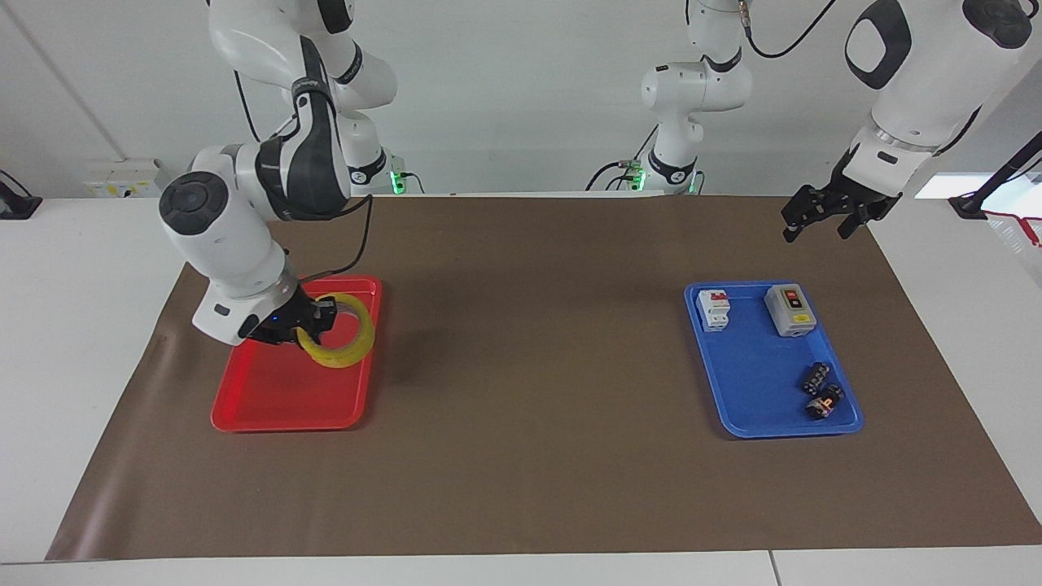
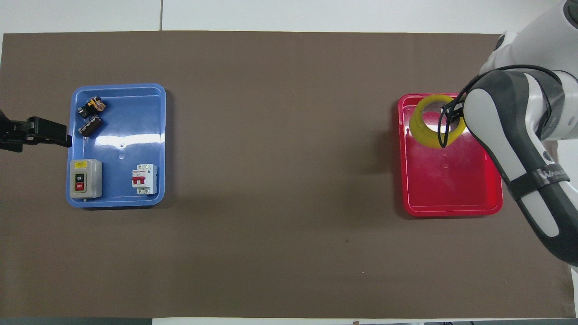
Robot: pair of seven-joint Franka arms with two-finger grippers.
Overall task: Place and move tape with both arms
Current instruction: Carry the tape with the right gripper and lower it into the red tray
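In the facing view, the right end effector [image 1: 313, 319] is clamped on the rim of the yellow tape roll [image 1: 340, 332] and carries it, tilted, above the red tray [image 1: 281, 395] at the right arm's end of the desk [image 1: 521, 488]. The roll looks clear of the tray floor, so the step in hand is, by my reading, the placing of the tape into this tray. The left end effector [image 1: 822, 210] hangs with its fingers spread wide and nothing between them, above the brown mat near the blue tray [image 1: 737, 407]; that arm waits.

In the overhead view, the tape roll [image 2: 426, 131] covers the part of the red tray [image 2: 451, 210] farthest from the robots. The left end effector [image 2: 43, 132] shows beside the blue tray [image 2: 118, 194].

The next move calls for lowering the roll until it rests on the tray floor, then releasing it.
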